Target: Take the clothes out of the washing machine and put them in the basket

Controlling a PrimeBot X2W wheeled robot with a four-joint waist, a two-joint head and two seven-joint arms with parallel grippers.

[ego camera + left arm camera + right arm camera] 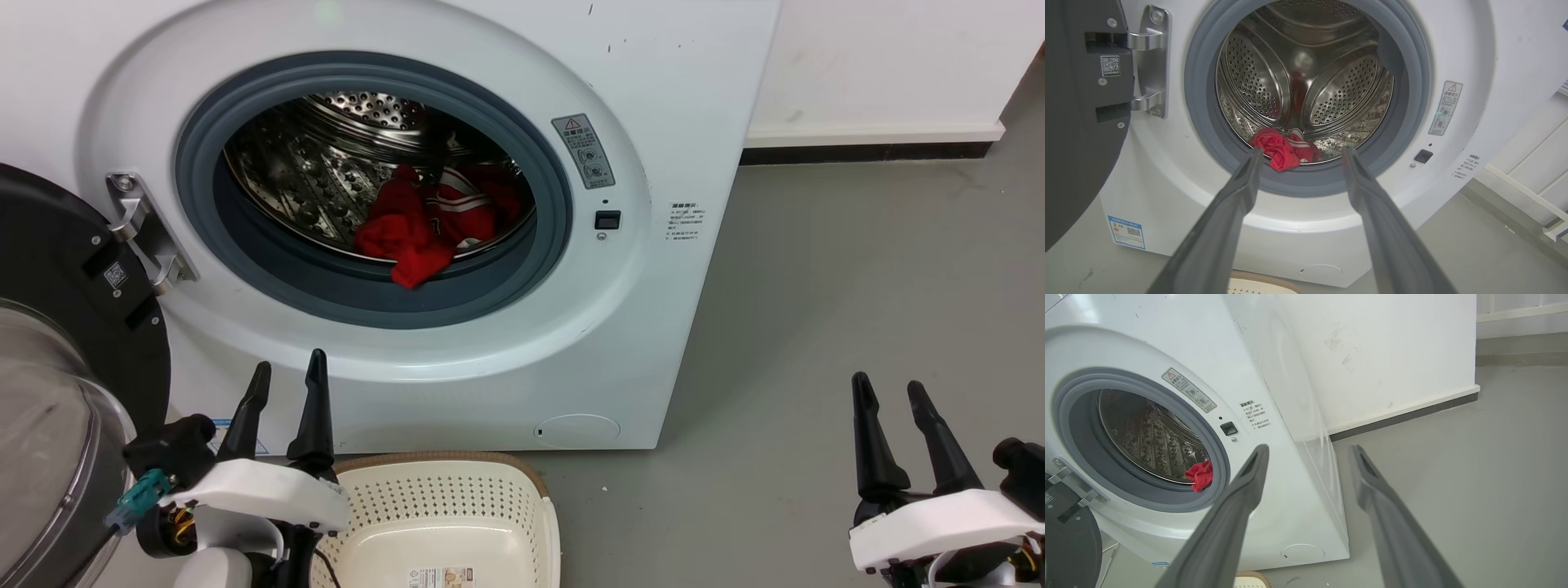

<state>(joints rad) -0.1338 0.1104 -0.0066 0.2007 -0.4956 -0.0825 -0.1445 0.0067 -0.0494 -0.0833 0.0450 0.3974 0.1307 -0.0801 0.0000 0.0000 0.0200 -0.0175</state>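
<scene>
The white washing machine point(653, 98) stands with its door point(57, 327) swung open to the left. Red clothes point(424, 220) lie bunched at the front of the steel drum, one corner hanging over the grey gasket; white stripes show on one piece point(1298, 141). The cream basket point(445, 523) sits on the floor below the porthole, with nothing in it. My left gripper point(287, 371) is open, low in front of the washer beside the basket. My right gripper point(890, 390) is open over the floor to the right of the machine. The clothes also show in the right wrist view point(1200, 475).
Grey floor point(857, 286) spreads to the right of the washer up to a white wall with a dark skirting point(865, 151). The open door's hinge point(143, 233) juts at the porthole's left.
</scene>
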